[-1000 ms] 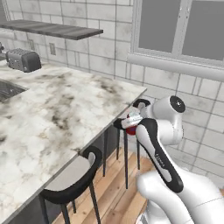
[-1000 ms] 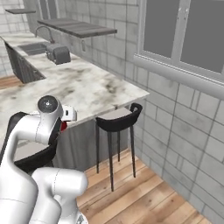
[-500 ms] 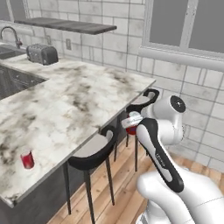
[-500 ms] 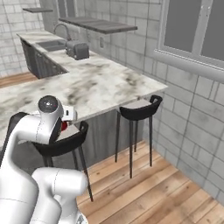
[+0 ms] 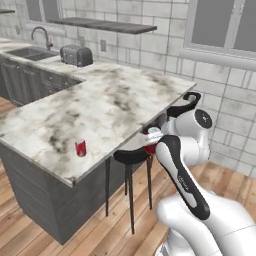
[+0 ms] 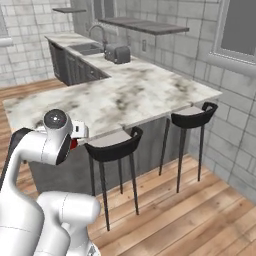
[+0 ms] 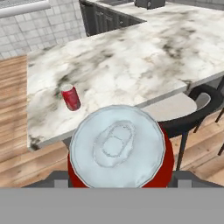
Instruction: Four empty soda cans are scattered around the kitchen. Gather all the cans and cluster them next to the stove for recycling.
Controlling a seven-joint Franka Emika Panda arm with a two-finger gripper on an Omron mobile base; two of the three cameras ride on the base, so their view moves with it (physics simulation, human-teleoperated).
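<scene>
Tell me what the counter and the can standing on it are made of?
The counter looks like polished marble: white with smoky grey veins. The can looks like thin metal, painted glossy red with a bare silvery top. It's a rendered scene, so that is only how they look.

light is even and soft throughout — a flat rendered brightness with no clear source. the marble counter (image 5: pixel 100 107) shows no glare, just a faint dark patch beside the small red can (image 5: pixel 80 148). under the overhang the cabinet faces go dim. all three views are coarse and slightly soft — the near can's silver top (image 7: pixel 117 145) looks smeared, with blocky edges.
</scene>
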